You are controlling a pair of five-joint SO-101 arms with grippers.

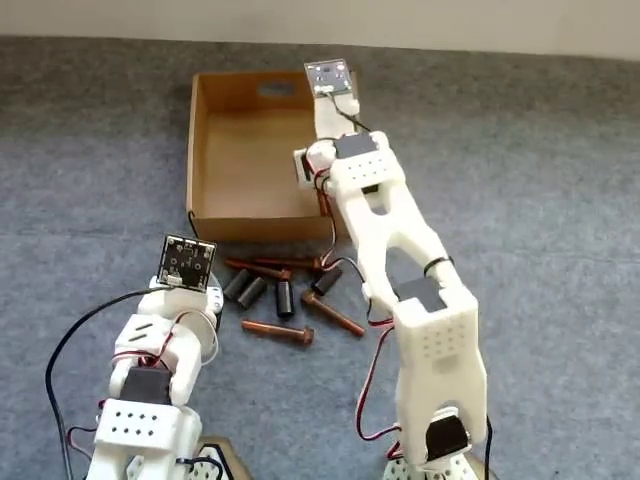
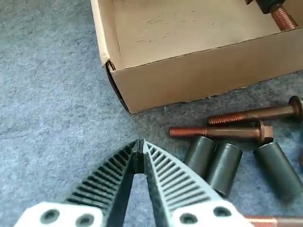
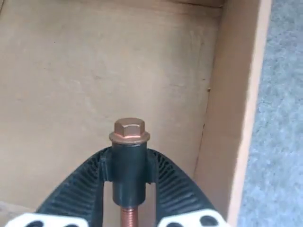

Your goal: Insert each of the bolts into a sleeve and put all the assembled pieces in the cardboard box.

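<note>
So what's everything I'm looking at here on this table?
Carpet: one, grey, under everything.
Cardboard box: one, brown, open, far end.
Loose bolts: four, copper, lying in front of the box.
Loose sleeves: three side by side, dark, among the bolts; maybe a fourth.
Assembled piece: one, copper bolt in dark sleeve, over the box.
Arms: two, white, near side.
Left gripper: one, black, shut, by the sleeves.
Right gripper: one, black, shut on the assembled piece.

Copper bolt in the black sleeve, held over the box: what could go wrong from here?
The right gripper clamps only the black cylindrical sleeve, so the copper hex-head bolt might slide out on release. It also hangs near the wall of the brown cardboard box and might knock it.
</note>
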